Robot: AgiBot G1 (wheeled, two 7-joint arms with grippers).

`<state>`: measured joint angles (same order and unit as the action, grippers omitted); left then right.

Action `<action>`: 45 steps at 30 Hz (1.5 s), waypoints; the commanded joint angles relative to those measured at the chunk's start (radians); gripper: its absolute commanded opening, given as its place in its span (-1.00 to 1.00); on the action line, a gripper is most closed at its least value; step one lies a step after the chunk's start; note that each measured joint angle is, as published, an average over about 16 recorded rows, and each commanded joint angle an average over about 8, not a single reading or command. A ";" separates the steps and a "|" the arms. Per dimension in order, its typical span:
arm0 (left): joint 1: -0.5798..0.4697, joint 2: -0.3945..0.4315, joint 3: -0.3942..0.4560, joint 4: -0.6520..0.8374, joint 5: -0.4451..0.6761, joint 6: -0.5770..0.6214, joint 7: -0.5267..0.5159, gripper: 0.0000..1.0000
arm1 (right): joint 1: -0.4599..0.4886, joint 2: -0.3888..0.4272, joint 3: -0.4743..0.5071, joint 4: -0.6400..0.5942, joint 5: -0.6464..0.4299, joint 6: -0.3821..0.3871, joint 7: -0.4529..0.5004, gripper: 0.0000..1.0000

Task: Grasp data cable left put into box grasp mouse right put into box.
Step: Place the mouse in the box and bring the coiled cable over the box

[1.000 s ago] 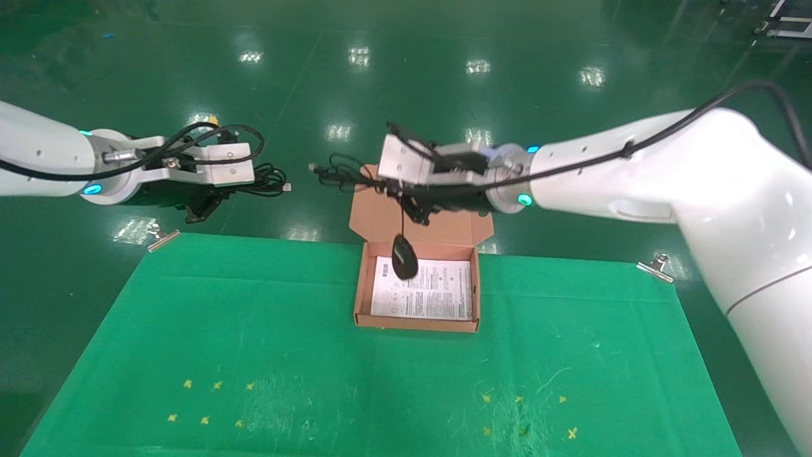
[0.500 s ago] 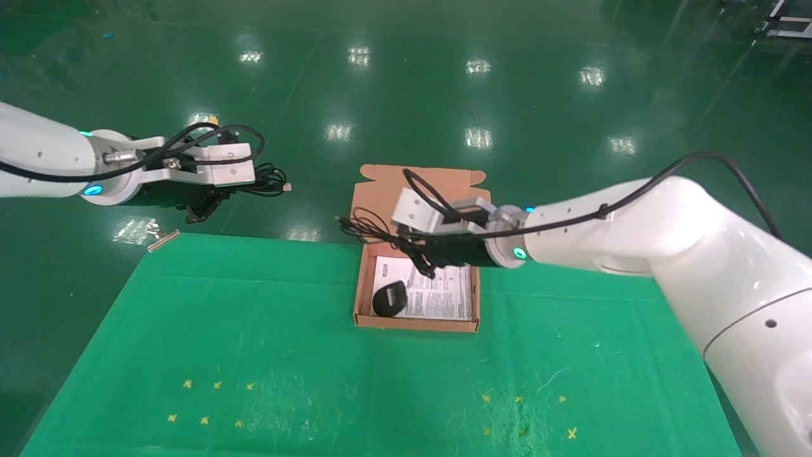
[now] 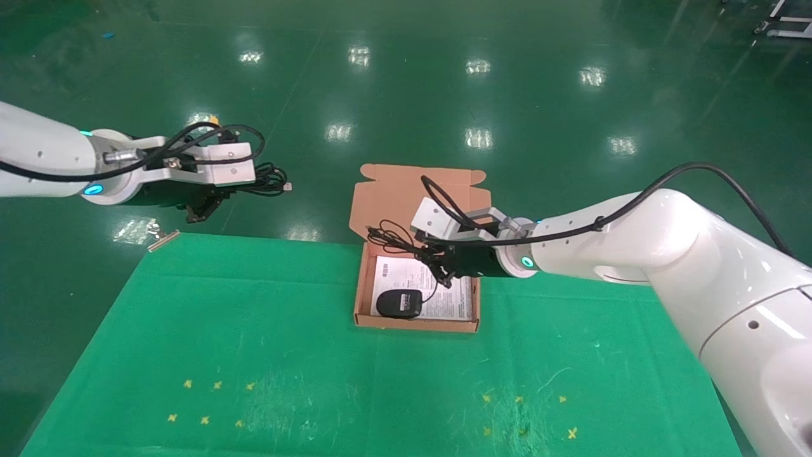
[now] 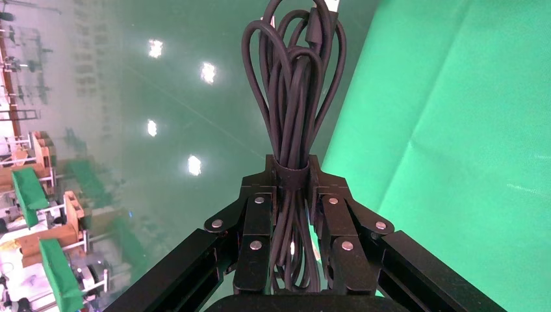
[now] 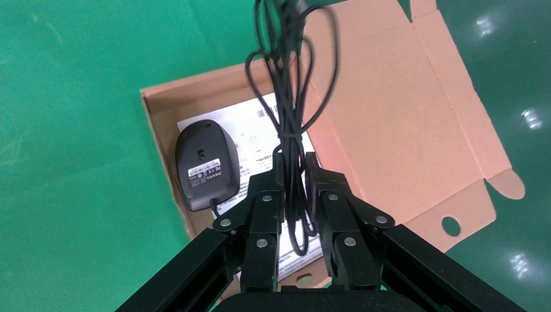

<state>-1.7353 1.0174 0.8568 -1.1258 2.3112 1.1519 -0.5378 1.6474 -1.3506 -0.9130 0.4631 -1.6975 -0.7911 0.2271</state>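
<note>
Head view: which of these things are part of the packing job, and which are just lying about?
Part of the job:
- data cable, clamped in the left end effector, off the table
- mouse, lying underside up in the box
- mouse cord, pinched in the right end effector over the box

Just lying about:
- green cloth
- metal clips at its corners
- yellow crosses

The box (image 3: pixel 406 202) is matt brown cardboard; the mouse (image 3: pixel 398 303) is smooth black plastic; the table (image 3: pixel 254 343) carries matt green cloth; the floor (image 3: pixel 406 82) is glossy.
</note>
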 commanded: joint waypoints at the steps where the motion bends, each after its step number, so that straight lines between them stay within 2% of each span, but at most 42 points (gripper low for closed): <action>1: 0.000 0.000 0.000 -0.002 0.000 0.001 -0.001 -1.00 | -0.002 0.006 -0.003 0.006 0.003 0.001 0.001 1.00; 7: 0.031 0.033 0.006 0.015 -0.018 -0.034 0.015 -1.00 | -0.006 0.040 -0.005 0.045 0.011 -0.005 0.004 1.00; 13: 0.080 0.100 0.014 0.081 -0.030 -0.139 0.055 -1.00 | 0.005 0.110 0.007 0.079 0.018 -0.014 -0.002 1.00; 23: 0.137 0.276 0.037 0.322 -0.076 -0.378 0.229 -1.00 | 0.034 0.245 0.015 0.130 -0.003 -0.021 0.018 1.00; 28: 0.154 0.336 0.061 0.432 -0.155 -0.467 0.356 -1.00 | 0.037 0.303 0.019 0.172 -0.006 -0.037 0.039 1.00; 34: 0.174 0.352 0.125 0.476 -0.297 -0.537 0.472 -1.00 | 0.034 0.362 0.024 0.228 -0.010 -0.048 0.072 1.00; 44: 0.167 0.357 0.274 0.463 -0.491 -0.601 0.543 -1.00 | 0.028 0.436 0.026 0.307 -0.023 -0.063 0.125 1.00; 45: 0.164 0.357 0.289 0.463 -0.506 -0.603 0.542 -0.94 | 0.028 0.442 0.026 0.313 -0.026 -0.064 0.131 1.00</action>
<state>-1.5715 1.3742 1.1366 -0.6601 1.8161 0.5536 -0.0015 1.6755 -0.9150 -0.8883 0.7718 -1.7246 -0.8526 0.3573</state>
